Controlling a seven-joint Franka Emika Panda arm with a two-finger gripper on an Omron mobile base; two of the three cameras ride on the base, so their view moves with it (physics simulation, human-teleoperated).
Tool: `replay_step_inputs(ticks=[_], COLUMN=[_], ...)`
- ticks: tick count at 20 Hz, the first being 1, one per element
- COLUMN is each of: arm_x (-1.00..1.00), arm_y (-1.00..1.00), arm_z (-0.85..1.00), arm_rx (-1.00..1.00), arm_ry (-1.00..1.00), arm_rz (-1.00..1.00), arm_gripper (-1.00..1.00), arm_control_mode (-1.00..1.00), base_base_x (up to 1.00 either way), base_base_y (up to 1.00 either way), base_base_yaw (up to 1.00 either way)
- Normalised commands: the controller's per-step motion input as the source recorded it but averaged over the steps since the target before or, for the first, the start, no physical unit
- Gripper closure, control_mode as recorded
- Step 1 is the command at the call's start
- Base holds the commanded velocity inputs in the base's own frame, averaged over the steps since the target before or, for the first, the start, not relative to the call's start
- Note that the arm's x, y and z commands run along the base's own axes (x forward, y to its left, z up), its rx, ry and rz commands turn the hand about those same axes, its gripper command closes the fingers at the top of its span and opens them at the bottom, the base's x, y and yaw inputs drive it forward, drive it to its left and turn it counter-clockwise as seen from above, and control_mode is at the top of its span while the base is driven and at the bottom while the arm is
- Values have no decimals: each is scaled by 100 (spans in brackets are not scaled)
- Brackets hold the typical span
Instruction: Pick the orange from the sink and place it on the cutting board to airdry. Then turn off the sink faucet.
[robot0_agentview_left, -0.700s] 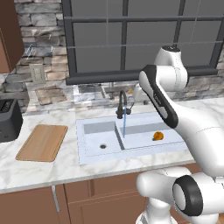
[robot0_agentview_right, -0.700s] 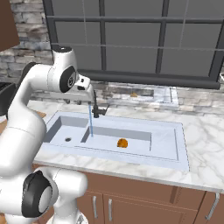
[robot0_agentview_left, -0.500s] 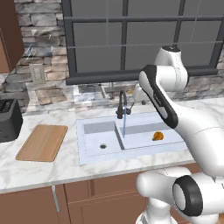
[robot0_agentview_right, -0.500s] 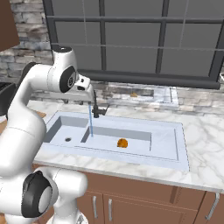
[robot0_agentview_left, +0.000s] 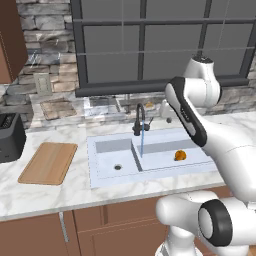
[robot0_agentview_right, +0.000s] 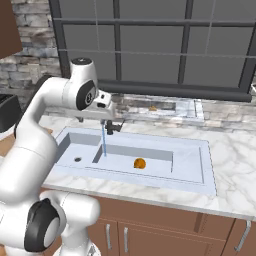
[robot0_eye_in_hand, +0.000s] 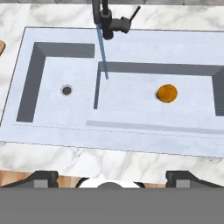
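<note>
A: The marble table (robot0_agentview_left: 60, 187) carries the sink (robot0_agentview_left: 102, 172). Where does the cutting board (robot0_agentview_left: 48, 162) point?
B: Long axis runs away from the table's front edge, left of the sink. The orange (robot0_eye_in_hand: 166, 93) sits in the right basin; water falls from the sink faucet (robot0_agentview_left: 138, 118).
A: The hand (robot0_eye_in_hand: 111, 177)?
B: Fingertips wide apart, high above the sink. Only the arm differs slightly from earlier.

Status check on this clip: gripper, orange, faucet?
Gripper open, empty, high above the sink. Orange lies in the right basin, nothing over it. Faucet running; cutting board bare.
</note>
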Motion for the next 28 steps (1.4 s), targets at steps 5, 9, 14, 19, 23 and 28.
replay_step_inputs(ticks=[5, 9, 14, 19, 23, 28], arm_x=[0, 0, 0, 1, 8, 20], arm_y=[-43, -37, -35, -32, -14, -2], arm_z=[0, -2, -15, -27, -36, -46], arm_rx=[0, 0, -1, -6, -13, -12], arm_ry=[0, 0, 0, 0, 0, 0], arm_rz=[0, 0, 0, 0, 1, 2], arm_gripper=[-100, -100, -100, -100, -100, -100], arm_control_mode=[-100, -100, -100, -100, -100, -100], base_base_x=[0, 0, 0, 0, 0, 0], base_base_y=[0, 0, 0, 0, 0, 0], base_base_yaw=[0, 0, 0, 0, 0, 0])
